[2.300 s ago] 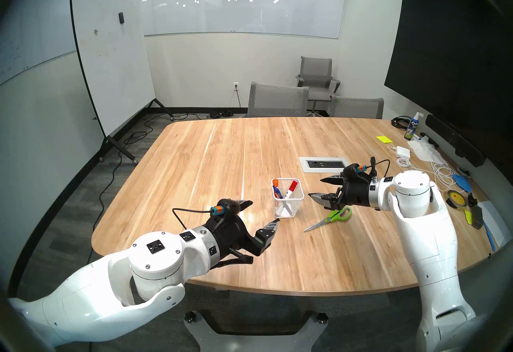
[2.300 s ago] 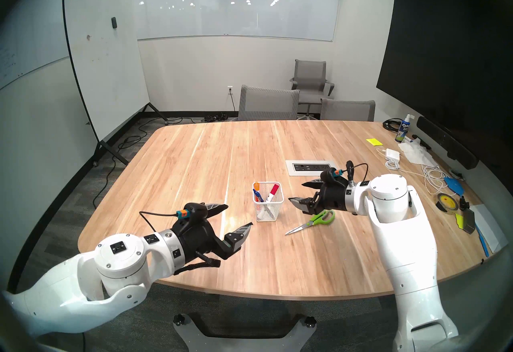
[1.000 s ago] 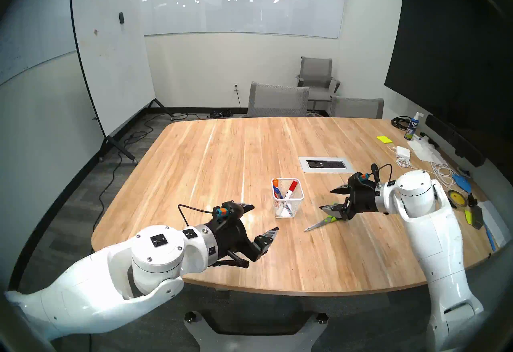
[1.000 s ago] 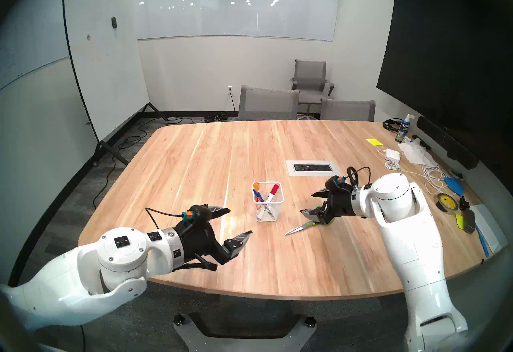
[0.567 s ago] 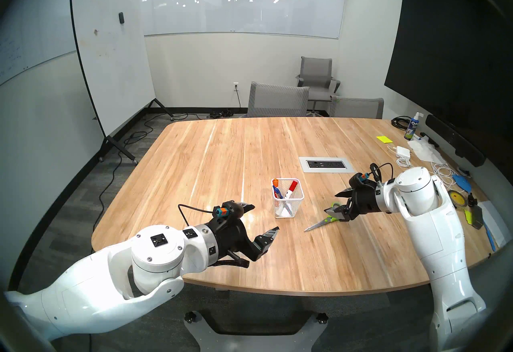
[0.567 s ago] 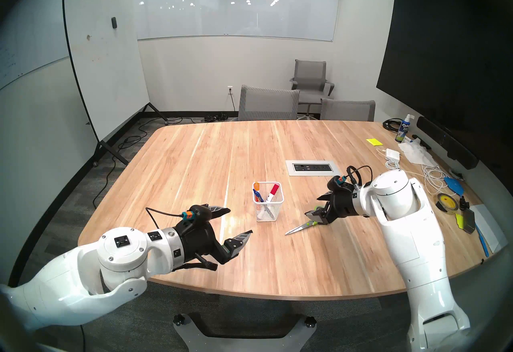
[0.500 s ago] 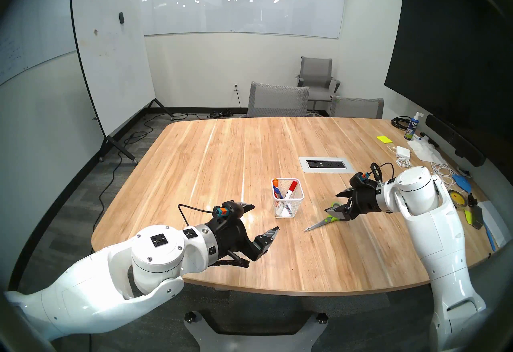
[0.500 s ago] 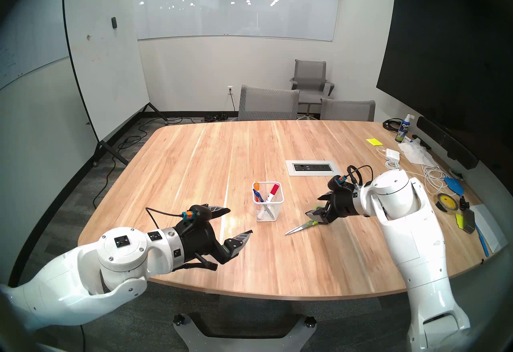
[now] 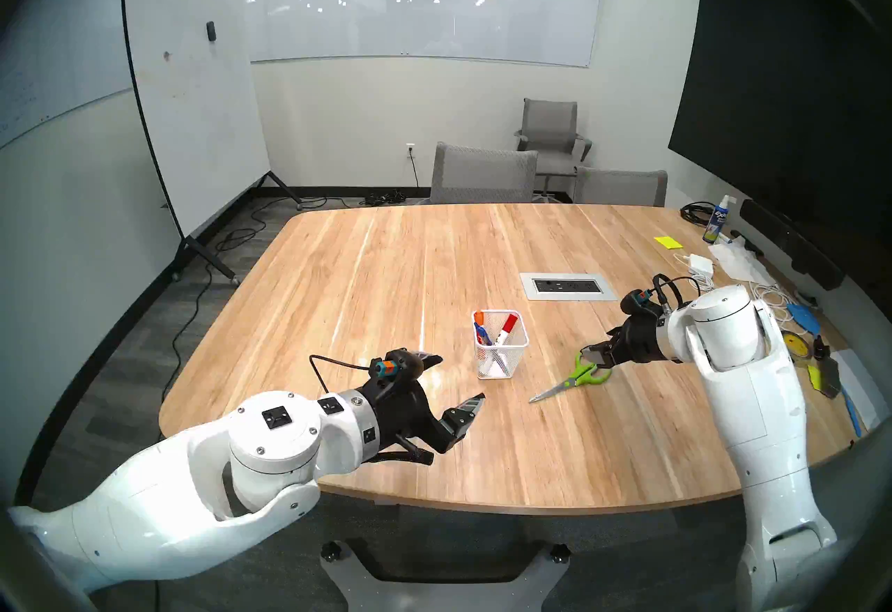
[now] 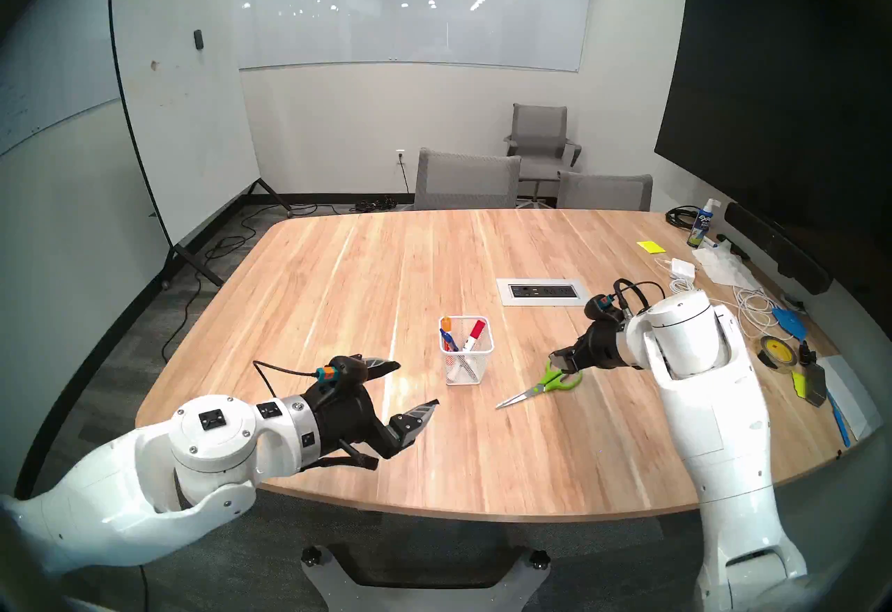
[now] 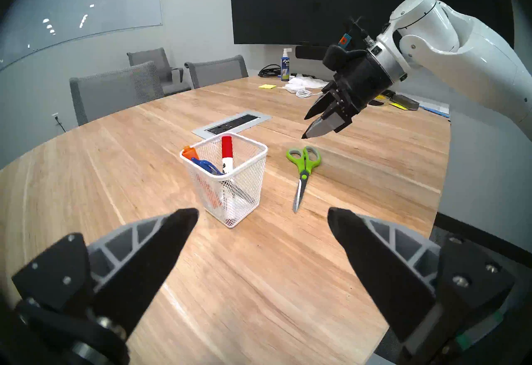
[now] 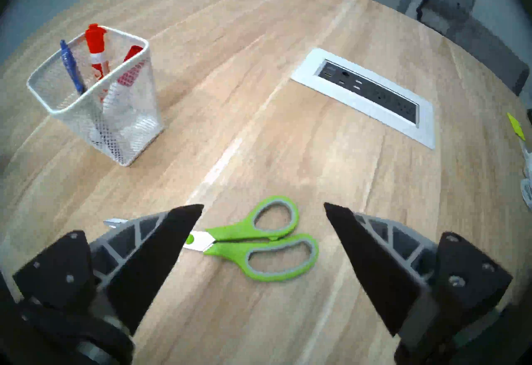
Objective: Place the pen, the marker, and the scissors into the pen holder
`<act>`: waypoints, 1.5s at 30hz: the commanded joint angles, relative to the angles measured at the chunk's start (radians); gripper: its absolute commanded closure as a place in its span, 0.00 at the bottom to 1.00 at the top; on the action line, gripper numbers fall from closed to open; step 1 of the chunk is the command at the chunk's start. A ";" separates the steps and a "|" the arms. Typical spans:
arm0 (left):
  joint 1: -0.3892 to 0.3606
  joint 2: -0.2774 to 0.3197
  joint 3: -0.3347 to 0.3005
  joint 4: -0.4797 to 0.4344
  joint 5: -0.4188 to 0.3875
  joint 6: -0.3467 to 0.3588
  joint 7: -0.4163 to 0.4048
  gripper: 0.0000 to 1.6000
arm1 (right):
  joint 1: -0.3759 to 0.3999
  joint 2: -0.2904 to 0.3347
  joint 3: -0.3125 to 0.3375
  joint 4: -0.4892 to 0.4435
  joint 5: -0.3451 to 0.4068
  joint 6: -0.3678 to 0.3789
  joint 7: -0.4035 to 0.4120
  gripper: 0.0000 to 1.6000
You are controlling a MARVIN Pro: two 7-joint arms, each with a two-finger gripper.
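Note:
The white mesh pen holder [image 9: 502, 357] [image 12: 115, 125] stands mid-table with the blue pen [image 9: 482, 336] [image 12: 70, 67], a red-capped marker [image 9: 508, 323] [image 11: 226, 151] and an orange-capped marker [image 11: 188, 151] upright inside. The green-handled scissors [image 9: 579, 377] [image 12: 259, 240] lie flat and closed to the holder's right, blades pointing mostly left. My right gripper [image 9: 596, 350] [image 12: 263, 209] hovers open just above the handle loops, one finger on each side. My left gripper [image 9: 458, 379] [image 11: 263, 217] stays open and empty, left of and nearer than the holder.
A recessed power outlet panel [image 9: 567, 286] sits beyond the scissors. Cables, a tape roll [image 9: 794, 345], a charger and a spray bottle [image 9: 719, 220] crowd the table's right edge. Grey chairs [image 9: 482, 171] stand at the far side.
My right gripper has rolled at the wrist and come down over the scissors' handles. The scissors, the holder and the left arm have not moved.

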 commanded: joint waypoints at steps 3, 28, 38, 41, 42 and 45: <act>-0.002 -0.004 -0.005 -0.015 -0.003 -0.008 0.000 0.00 | 0.007 0.014 -0.028 -0.017 0.044 0.029 0.061 0.00; -0.002 -0.004 -0.005 -0.015 -0.003 -0.009 0.001 0.00 | 0.052 0.064 -0.074 0.098 0.075 0.029 -0.008 0.00; -0.002 -0.004 -0.005 -0.015 -0.003 -0.009 0.001 0.00 | 0.068 0.079 -0.076 0.127 0.076 0.029 -0.019 0.00; -0.002 -0.004 -0.005 -0.015 -0.003 -0.009 0.001 0.00 | 0.072 0.083 -0.077 0.137 0.076 0.029 -0.023 0.00; -0.003 -0.004 -0.005 -0.015 -0.003 -0.009 0.001 0.00 | 0.073 0.084 -0.077 0.141 0.074 0.029 -0.027 0.00; -0.003 -0.004 -0.005 -0.015 -0.003 -0.009 0.001 0.00 | 0.077 0.090 -0.079 0.153 0.074 0.029 -0.027 0.00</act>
